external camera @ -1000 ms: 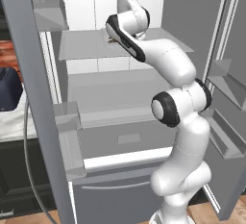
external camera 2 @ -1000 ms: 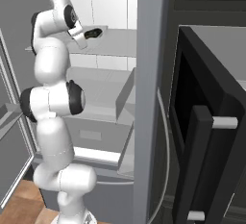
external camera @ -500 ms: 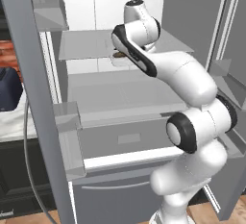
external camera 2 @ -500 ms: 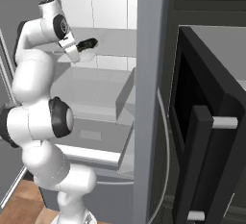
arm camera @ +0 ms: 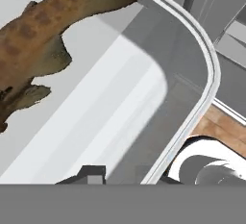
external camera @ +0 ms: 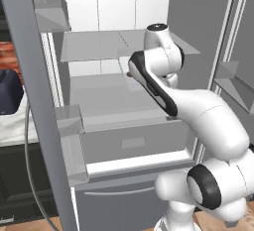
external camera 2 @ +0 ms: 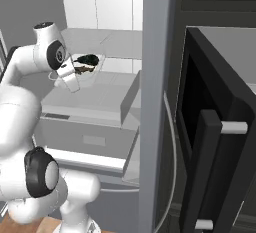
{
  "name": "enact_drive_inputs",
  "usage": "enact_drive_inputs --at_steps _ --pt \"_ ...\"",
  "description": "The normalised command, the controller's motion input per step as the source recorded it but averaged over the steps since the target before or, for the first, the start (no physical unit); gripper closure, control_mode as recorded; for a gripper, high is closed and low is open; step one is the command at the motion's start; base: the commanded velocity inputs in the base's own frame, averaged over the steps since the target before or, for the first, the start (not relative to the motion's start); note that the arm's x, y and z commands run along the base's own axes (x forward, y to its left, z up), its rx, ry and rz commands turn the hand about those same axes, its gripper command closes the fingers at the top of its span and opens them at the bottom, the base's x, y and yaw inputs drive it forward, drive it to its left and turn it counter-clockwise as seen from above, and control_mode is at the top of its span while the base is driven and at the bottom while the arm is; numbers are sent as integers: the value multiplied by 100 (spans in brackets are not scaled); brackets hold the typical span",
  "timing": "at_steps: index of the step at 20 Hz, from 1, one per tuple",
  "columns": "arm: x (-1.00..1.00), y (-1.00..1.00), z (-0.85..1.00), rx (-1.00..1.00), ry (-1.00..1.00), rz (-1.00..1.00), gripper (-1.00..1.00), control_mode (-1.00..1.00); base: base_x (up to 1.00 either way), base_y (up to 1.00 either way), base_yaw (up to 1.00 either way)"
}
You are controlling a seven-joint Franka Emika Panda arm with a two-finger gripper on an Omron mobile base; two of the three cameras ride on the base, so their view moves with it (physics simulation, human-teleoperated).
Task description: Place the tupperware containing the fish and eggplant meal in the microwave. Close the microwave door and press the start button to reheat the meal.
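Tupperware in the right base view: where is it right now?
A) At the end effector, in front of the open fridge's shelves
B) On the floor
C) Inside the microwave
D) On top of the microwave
A: the tupperware with its dark food sits at the end effector before the fridge shelves, while the microwave door stands open, well to the right.

A shallow translucent whitish square tupperware [external camera 2: 89,65] holding dark green and brown food lumps [external camera 2: 85,61] sits inside the open grey fridge [external camera 2: 100,97], left of the black microwave door [external camera 2: 216,142]; the pincer [external camera 2: 70,77] touches the tupperware's near edge.
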Motion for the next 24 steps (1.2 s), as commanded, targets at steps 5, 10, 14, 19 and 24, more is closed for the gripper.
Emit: enact_drive_inputs --at_steps 5,10,14,19,24 --pt "-56 -35 -40 7 0 2 100 -100 0 0 0" --pt "-4 -3 -24 0 -1 3 100 -100 0 0 0" --pt "0 0 0 0 -1 0 100 -100 0 0 0" --pt "0 0 -4 0 0 0 100 100 0 0 -2" --pt "0 0 0 0 0 0 100 100 -16 -2 -37"
